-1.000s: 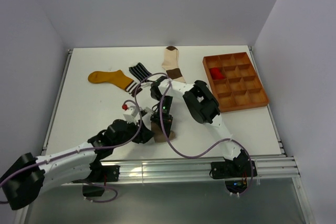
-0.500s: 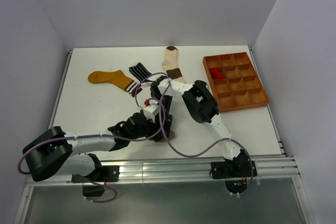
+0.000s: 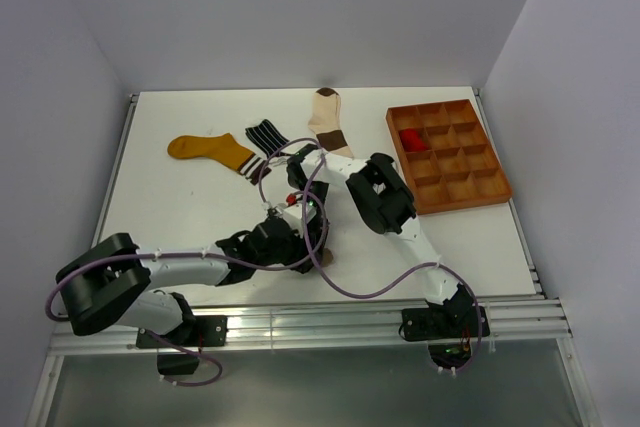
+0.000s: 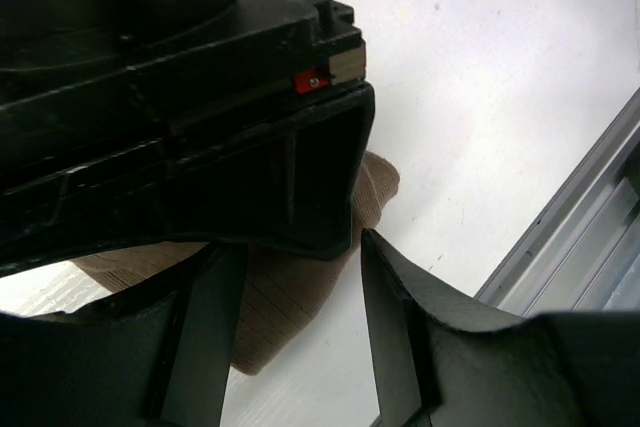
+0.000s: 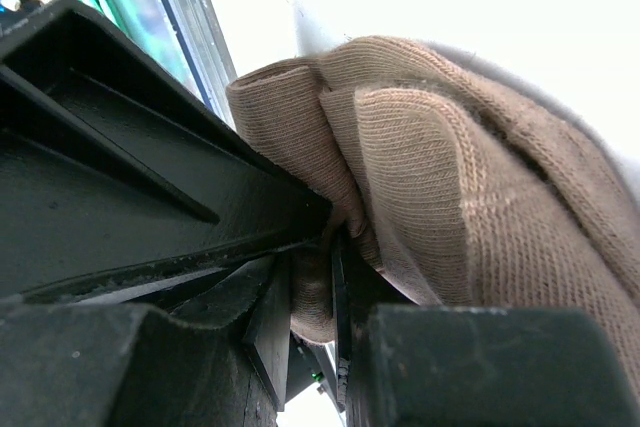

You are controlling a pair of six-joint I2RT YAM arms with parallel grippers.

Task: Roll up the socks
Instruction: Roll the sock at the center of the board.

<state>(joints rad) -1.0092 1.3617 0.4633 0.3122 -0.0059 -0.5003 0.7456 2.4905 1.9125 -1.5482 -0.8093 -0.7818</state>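
folds of ribbed taupe sock (image 5: 450,177) bunch in right end effector (image 5: 322,272).

Top view looked down from high behind the near edge over the whole table (image 3: 160,207); both wrist views, very close, apparently shared the taupe sock (image 5: 450,197).

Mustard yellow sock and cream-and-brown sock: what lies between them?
The black-white striped sock lies between the mustard yellow sock and the cream-and-brown sock, as the top external view shows.

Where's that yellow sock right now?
In the top view, the yellow sock lies on the far left part of the table, just left of the striped sock.
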